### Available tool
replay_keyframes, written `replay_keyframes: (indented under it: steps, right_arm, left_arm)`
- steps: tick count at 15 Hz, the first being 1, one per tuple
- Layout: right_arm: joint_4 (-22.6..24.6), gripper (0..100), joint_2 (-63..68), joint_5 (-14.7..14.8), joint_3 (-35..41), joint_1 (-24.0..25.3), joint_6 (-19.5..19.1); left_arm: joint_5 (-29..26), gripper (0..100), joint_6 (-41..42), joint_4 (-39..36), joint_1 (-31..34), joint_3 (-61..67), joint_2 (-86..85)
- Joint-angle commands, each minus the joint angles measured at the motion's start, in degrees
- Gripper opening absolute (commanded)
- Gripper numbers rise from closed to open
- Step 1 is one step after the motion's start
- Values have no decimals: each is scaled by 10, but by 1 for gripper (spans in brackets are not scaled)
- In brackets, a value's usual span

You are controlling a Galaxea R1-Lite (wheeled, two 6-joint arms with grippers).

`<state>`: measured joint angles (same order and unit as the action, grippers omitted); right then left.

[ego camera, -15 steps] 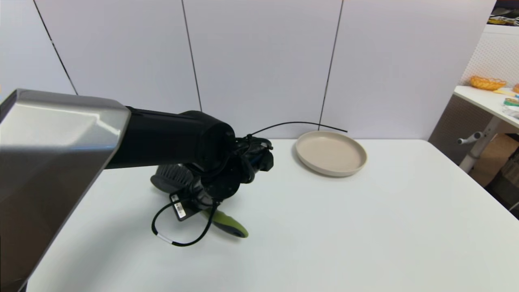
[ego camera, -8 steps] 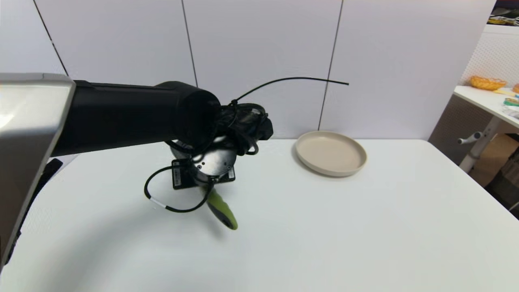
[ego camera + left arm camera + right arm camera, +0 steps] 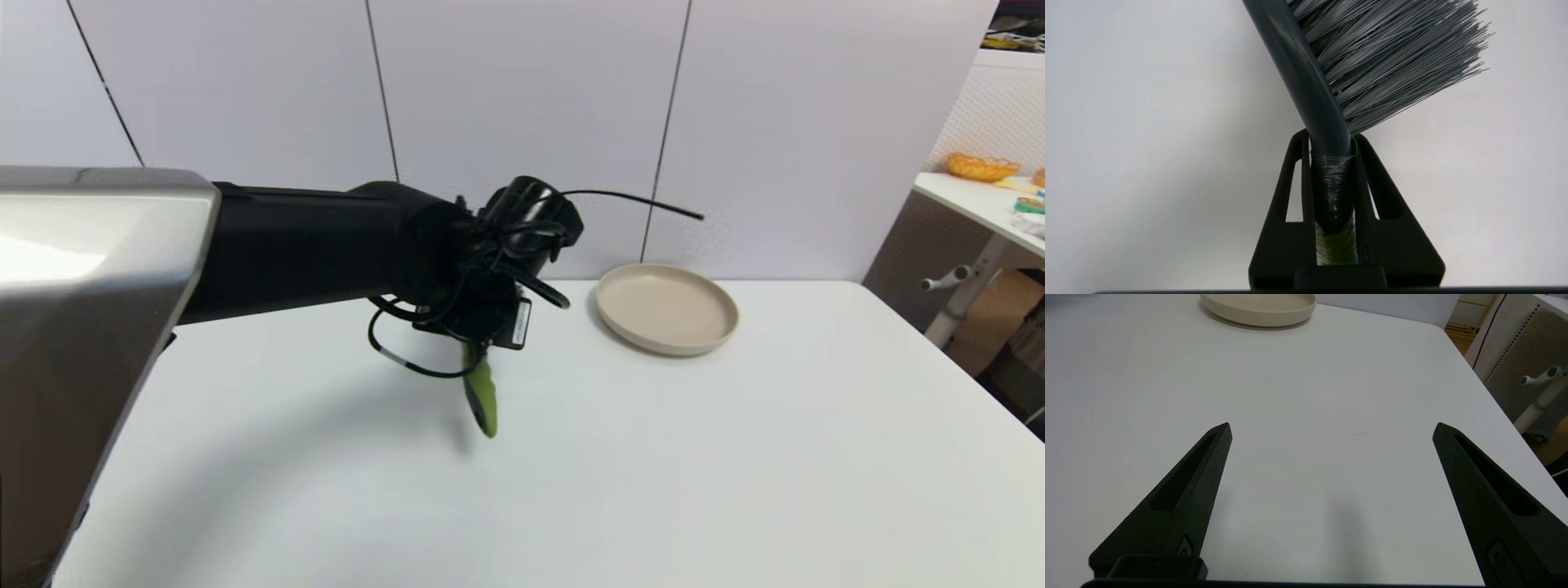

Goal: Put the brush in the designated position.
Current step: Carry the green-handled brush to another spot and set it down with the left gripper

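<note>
My left gripper (image 3: pixel 1331 141) is shut on the brush (image 3: pixel 1327 122) at the neck, where the dark head meets the olive-green handle. In the left wrist view the grey bristles fan out past the fingertips above plain white tabletop. From the head camera the left arm reaches over the table's middle-left, and only the green handle of the brush (image 3: pixel 482 396) hangs below the wrist, lifted off the surface. The left gripper itself is hidden behind the wrist there. My right gripper (image 3: pixel 1331 430) is open and holds nothing, low over the table's right side. The designated position has no mark that I can see.
A beige plate (image 3: pixel 666 308) sits at the back of the white table (image 3: pixel 735 457), right of the left wrist; the plate (image 3: pixel 1258 306) also shows far ahead of the right fingers. A white wall stands behind. Another desk (image 3: pixel 980 200) stands off to the right.
The left arm has lifted the brush off the table and carried it right and toward the back, nearer the plate. The handle has turned from lying flat to hanging downward.
</note>
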<state>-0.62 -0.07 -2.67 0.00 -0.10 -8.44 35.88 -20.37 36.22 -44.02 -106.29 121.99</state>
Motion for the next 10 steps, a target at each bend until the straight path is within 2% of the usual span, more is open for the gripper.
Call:
replay_keyframes:
  steps: [1,3,7,10]
  right_arm:
    - [0,100,1,-1,1,0,-1]
    - [0,100,1,-1,1,0,-1]
    - [0,100,1,-1,1,0,-1]
    - [0,100,1,-1,1,0,-1]
  left_arm:
    - [-46,0,59,-36,-11,1,23]
    - [-74,0,97,-60,-11,7,24]
    - [-166,0,142,-99,-11,12,35]
    - [-179,0,170,-136,-10,8,62]
